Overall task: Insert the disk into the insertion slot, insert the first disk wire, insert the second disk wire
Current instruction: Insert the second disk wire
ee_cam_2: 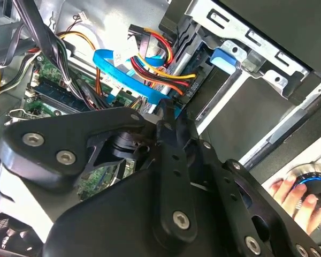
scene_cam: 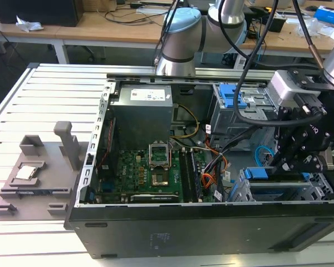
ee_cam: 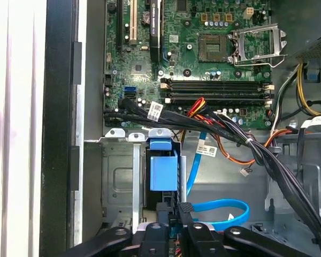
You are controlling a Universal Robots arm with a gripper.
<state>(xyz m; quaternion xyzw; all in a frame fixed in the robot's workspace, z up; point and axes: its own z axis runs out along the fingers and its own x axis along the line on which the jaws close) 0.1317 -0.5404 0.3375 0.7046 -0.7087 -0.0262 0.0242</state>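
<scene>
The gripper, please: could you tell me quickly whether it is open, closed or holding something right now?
Gripper: low inside the computer case, at the light-blue cable beside the drive cage; nearly closed.

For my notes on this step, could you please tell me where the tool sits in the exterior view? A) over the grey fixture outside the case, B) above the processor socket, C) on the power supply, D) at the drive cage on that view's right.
D: the tool is down at the insertion slot, by the blue-framed disk, far from the motherboard.
</scene>
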